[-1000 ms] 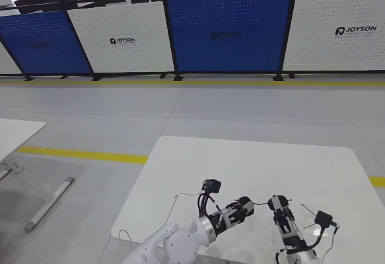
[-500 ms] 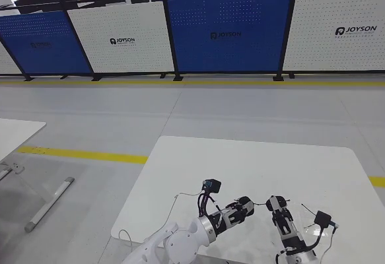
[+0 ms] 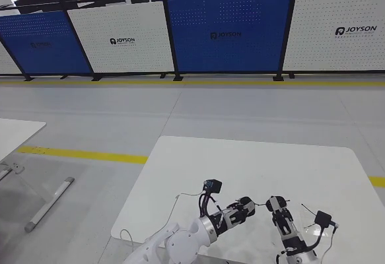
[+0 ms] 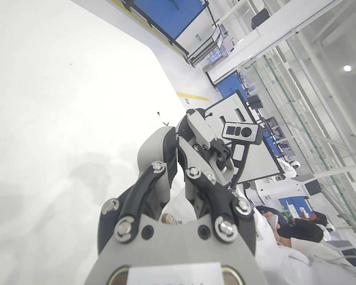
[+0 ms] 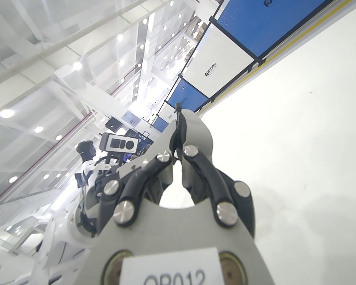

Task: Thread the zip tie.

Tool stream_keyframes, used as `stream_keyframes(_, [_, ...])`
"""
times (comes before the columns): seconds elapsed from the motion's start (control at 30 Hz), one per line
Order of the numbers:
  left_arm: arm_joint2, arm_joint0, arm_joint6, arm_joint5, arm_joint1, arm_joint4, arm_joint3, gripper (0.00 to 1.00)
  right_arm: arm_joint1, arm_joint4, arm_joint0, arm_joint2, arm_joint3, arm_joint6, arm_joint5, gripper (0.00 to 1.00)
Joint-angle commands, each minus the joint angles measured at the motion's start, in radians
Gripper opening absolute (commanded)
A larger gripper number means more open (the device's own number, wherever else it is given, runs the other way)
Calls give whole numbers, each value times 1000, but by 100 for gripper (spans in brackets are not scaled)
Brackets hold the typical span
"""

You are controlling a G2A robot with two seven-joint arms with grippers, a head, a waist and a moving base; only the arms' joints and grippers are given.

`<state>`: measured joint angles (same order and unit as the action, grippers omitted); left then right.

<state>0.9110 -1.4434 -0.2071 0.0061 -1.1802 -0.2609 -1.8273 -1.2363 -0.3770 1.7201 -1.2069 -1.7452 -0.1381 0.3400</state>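
**Left gripper** (image 4: 175,130), grey and white with black ribbed pads: fingers pressed together on a thin black plastic zip tie (image 4: 163,120). A short free length leaves the fingertips and runs on beyond them, slightly off the line of the fingers, ending in a small knob. It points away from the gripper, out over the flat white table (image 3: 245,158).

**Right gripper** (image 5: 179,115), same build: fingers likewise closed on the tie, with a black stub jutting just past the tips, in line with the fingers.

**Top view:** the two grippers stand tip toward tip, near each other over the robot's side of the table. A fine dark line spans the gap between them, so the tie's long axis there runs from one gripper to the other. The line is too thin to tell which end is the head.

**Left wrist view:** the right gripper sits just beside the left fingertips.
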Motion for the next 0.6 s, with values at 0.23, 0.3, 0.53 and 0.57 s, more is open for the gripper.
stream_keyframes(0.23, [6, -9, 4, -6, 1, 2, -7, 0, 3, 7, 6, -3, -4, -2, 0, 0])
stream_keyframes(0.3, [5, -9, 1, -6, 1, 2, -8, 0, 4, 7, 7, -1, -7, -3, 0, 0])
stream_keyframes(0.53, [5, -11, 2, -2, 1, -2, -8, 12, 6, 1, 12, -4, -10, -11, 0, 0])
stream_keyframes(0.57, [4, -11, 3, 0, 1, -5, -8, 11, 7, 1, 13, -4, -10, -12, 0, 0])
